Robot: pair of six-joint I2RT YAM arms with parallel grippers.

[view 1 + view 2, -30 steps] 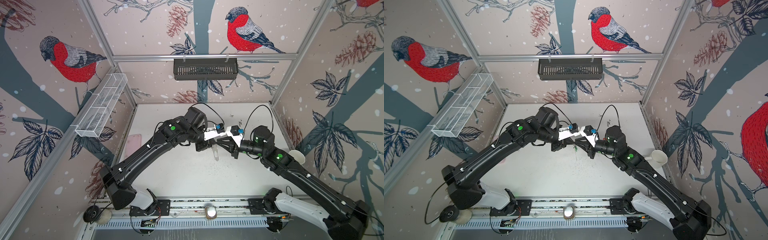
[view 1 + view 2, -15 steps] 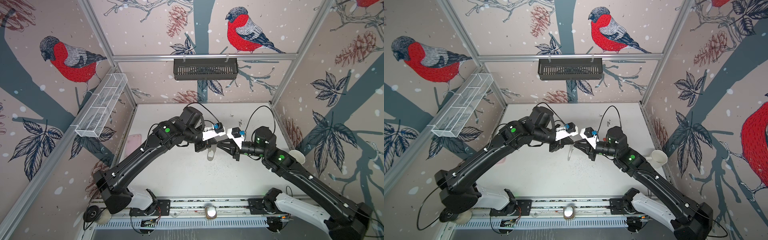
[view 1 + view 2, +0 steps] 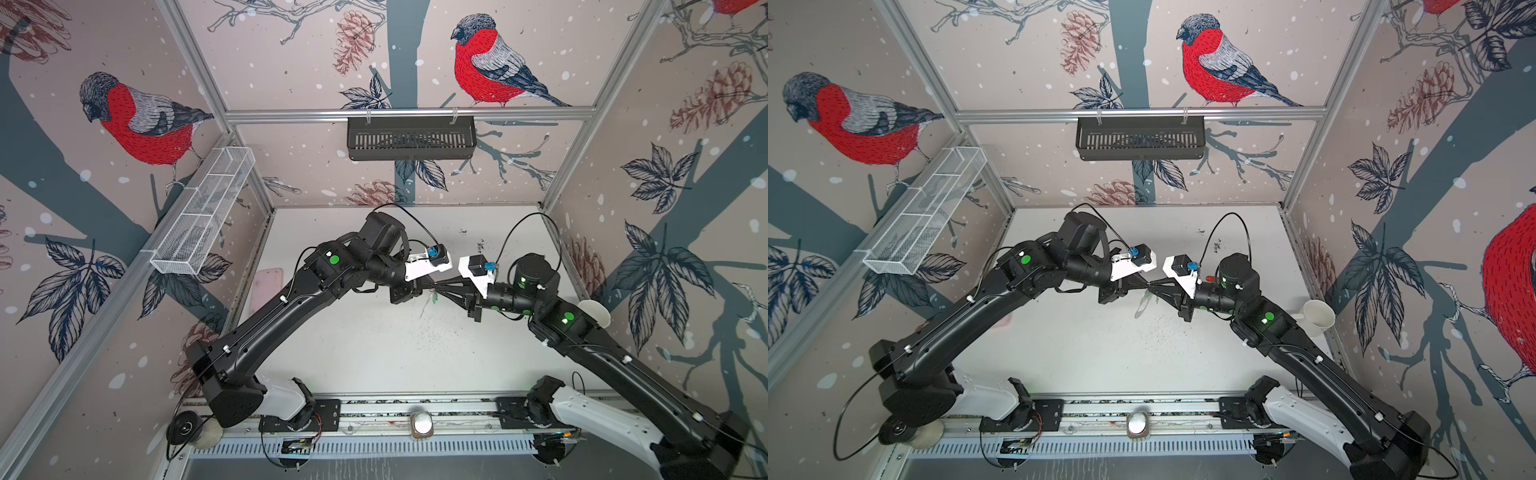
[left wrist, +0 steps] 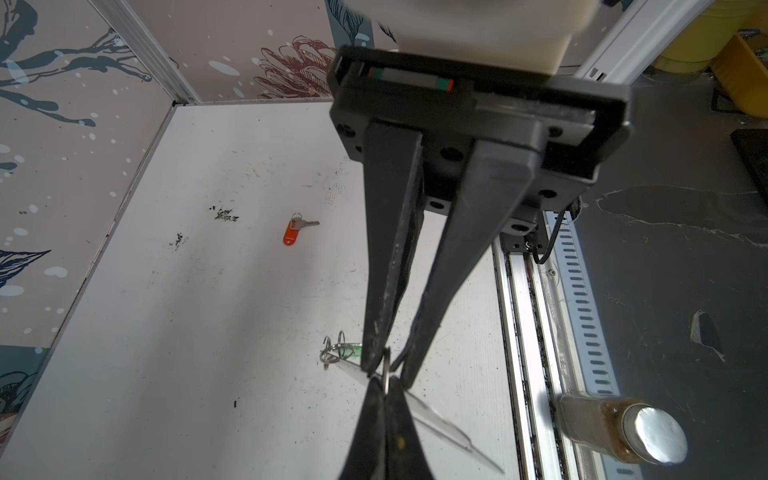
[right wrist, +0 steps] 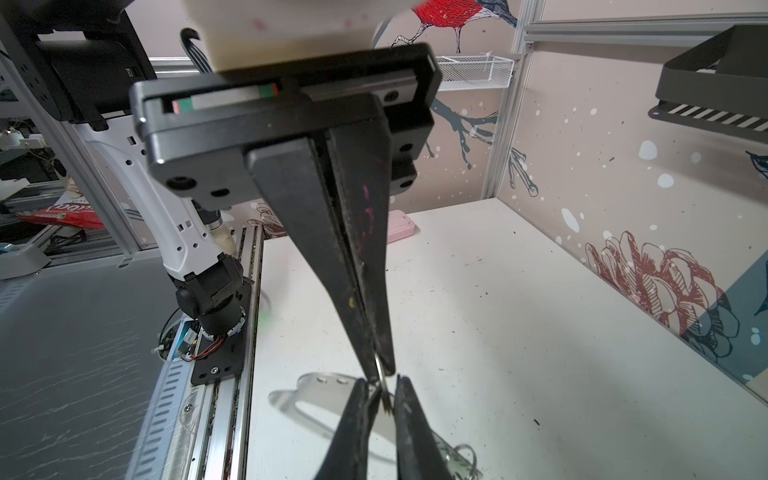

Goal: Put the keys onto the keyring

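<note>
My two grippers meet tip to tip above the middle of the table. The left gripper (image 4: 384,384) is shut on a small metal ring of the keyring (image 4: 436,419), whose flat translucent grey plate with an oval cutout (image 5: 316,390) hangs below. The right gripper (image 5: 382,392) stands with only a narrow gap, closed on a thin metal piece; the green tag (image 3: 433,297) of one key hangs right beside its fingertips. In both top views the plate (image 3: 1142,305) dangles under the tips. The key with the red-orange tag (image 4: 292,232) lies alone on the table.
A pink case (image 3: 266,286) lies by the left wall. A white cup (image 3: 1318,318) sits at the right edge. A black basket (image 3: 409,137) hangs on the back wall and a wire basket (image 3: 203,220) on the left wall. A jar (image 4: 623,432) stands on the front rail.
Both grippers, still tip to tip, have risen slightly, and the hanging plate moved with them. Neither grip has visibly changed.
</note>
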